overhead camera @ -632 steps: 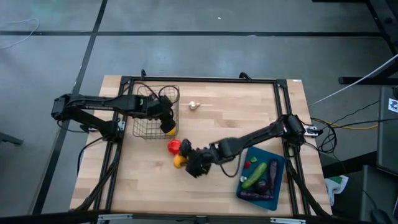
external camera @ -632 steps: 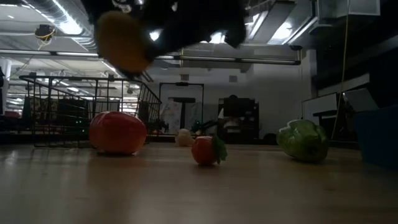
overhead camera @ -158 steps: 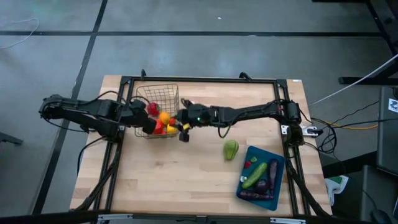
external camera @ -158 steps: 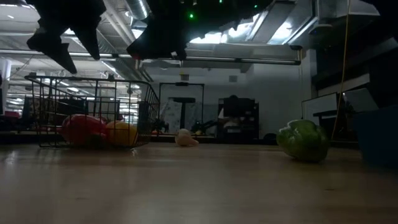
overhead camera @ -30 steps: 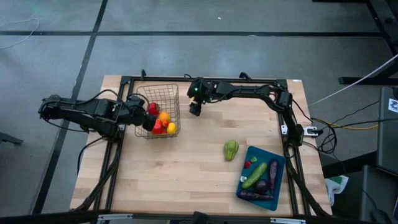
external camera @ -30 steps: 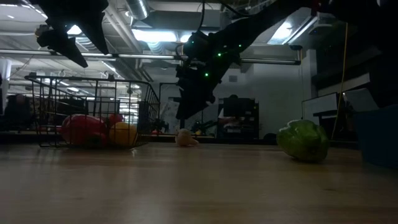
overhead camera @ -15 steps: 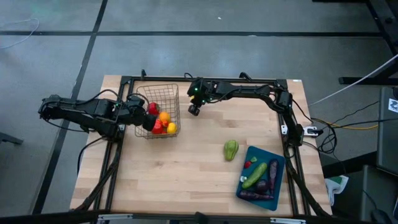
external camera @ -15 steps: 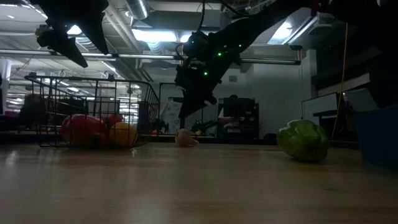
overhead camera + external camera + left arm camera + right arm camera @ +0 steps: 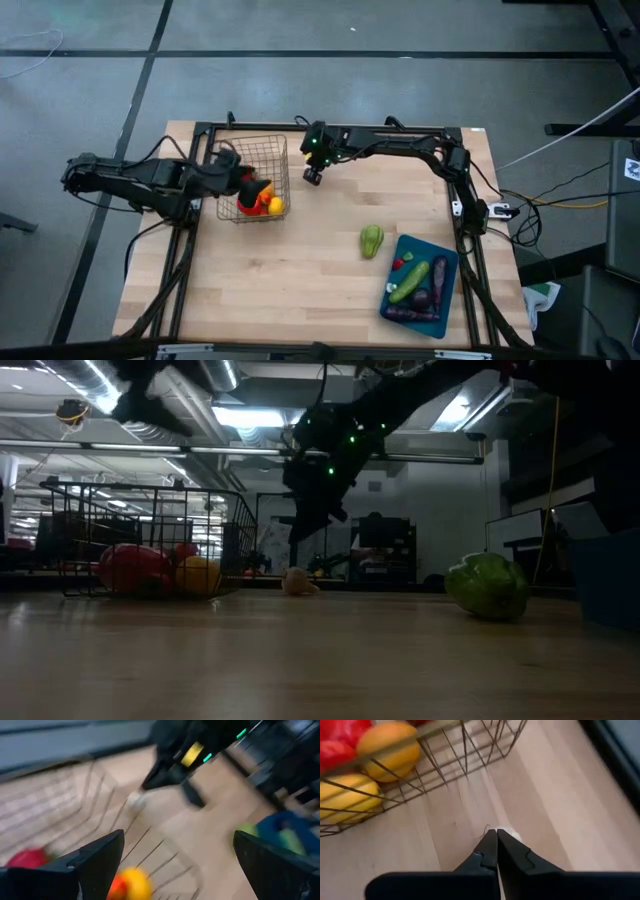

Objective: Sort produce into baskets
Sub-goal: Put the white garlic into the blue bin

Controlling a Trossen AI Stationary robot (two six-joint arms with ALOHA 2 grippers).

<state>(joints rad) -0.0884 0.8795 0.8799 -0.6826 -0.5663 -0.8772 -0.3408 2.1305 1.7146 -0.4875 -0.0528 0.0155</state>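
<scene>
Hovering over the garlic beside the wire basket

Hanging just off the wire basket's (image 9: pixel 252 180) side nearest the tabletop's (image 9: pixel 300 270) middle, the right gripper (image 9: pixel 312 176) has its jaws pressed together to a point, nothing between them, right above the white garlic (image 9: pixel 507 836) on the bare wood. Over the basket itself sits the left gripper (image 9: pixel 252 188), jaws spread wide and empty. Inside the mesh: a red tomato (image 9: pixel 130 568), an orange (image 9: pixel 387 744) and a yellow lemon (image 9: pixel 342 796), bunched together. Well away from the basket, toward the opposite corner, a green pepper (image 9: pixel 371 240) rests beside the teal tray (image 9: pixel 444 292), which carries a cucumber (image 9: pixel 409 280) and dark eggplants (image 9: pixel 438 277).
</scene>
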